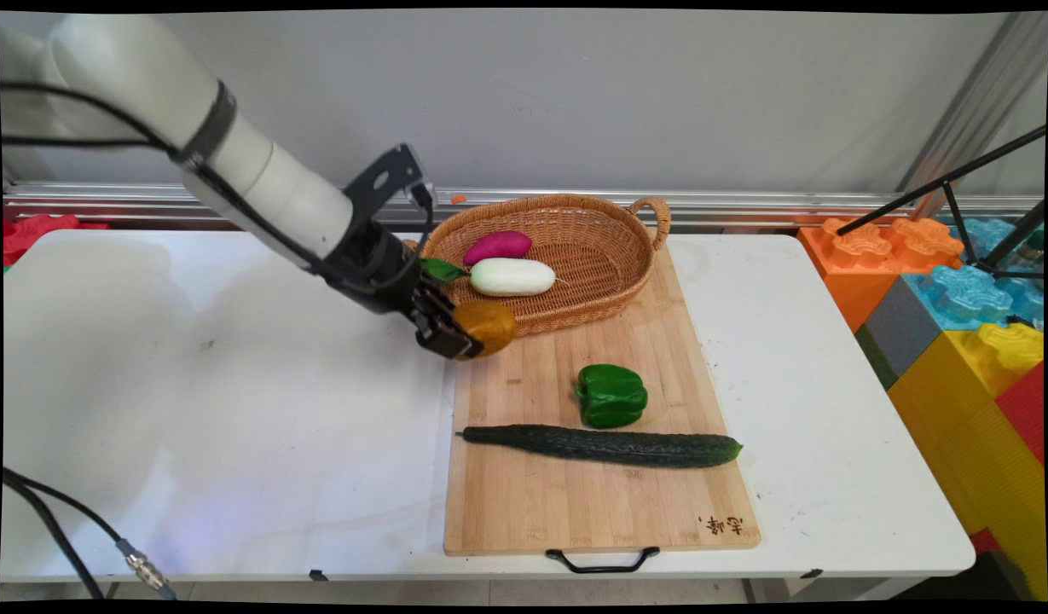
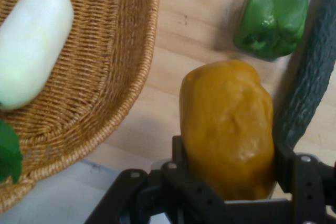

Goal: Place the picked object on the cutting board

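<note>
White table (image 1: 234,409) under everything, pale wall at the top of the frame, coloured blocks (image 1: 958,307) at right. Nearest the lower edge: bamboo cutting board (image 1: 524,503), black handle toward the bottom. Across its middle, a long dark cucumber (image 1: 605,445), lying lengthwise left to right; just above it, a green bell pepper (image 1: 610,395), close to the cucumber, contact hard to tell. Left of centre, above the board's upper left corner: black gripper (image 1: 468,337), clamped on an orange-yellow pepper (image 1: 488,326), pinched low on its body from both sides in the hand view (image 2: 227,135), apparently lifted clear of the wood. Beyond, upper centre: wicker basket (image 1: 609,281) on the board's far end, holding a white radish (image 1: 513,276) with a green leaf (image 1: 442,269) and a purple sweet potato (image 1: 497,247). Risks, as a judgement: smooth waxy skin and a low pinch, so possible slip or roll between the fingers; basket rim just beside the held pepper, so a knock against the wicker likely with any sideways swing.
</note>
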Available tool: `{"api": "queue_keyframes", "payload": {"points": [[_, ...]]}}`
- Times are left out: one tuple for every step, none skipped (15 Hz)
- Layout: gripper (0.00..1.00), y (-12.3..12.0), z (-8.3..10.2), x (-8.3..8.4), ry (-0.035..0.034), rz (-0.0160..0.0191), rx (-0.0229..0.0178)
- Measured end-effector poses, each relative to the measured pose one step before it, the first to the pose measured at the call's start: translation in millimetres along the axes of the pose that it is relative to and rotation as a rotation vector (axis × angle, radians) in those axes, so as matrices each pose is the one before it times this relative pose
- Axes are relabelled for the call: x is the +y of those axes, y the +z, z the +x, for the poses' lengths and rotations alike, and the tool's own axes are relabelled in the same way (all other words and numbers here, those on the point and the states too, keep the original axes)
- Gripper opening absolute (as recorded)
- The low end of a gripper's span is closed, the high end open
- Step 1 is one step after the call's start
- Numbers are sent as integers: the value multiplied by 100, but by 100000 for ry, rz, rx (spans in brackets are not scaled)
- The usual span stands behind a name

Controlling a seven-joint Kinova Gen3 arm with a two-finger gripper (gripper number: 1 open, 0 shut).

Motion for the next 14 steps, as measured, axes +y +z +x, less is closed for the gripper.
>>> {"api": "queue_keyframes", "payload": {"points": [[0,422,-192,152,807,171,264],[0,696,-214,244,1143,83,373],[0,535,-137,151,544,125,251],[0,848,-224,172,543,38,164],[0,736,-233,105,220,-62,-124],[0,725,-225,105,228,-148,-191],[0,939,-287,147,245,-212,-261],[0,857,-262,115,313,-199,-272],[0,761,-252,94,257,-126,-244],[0,706,-183,59,351,-96,-211],[0,533,-145,53,290,-80,-166],[0,477,-131,46,281,-31,-109],[0,288,-68,36,170,-8,-43],[0,375,-73,44,224,0,-7]]}}
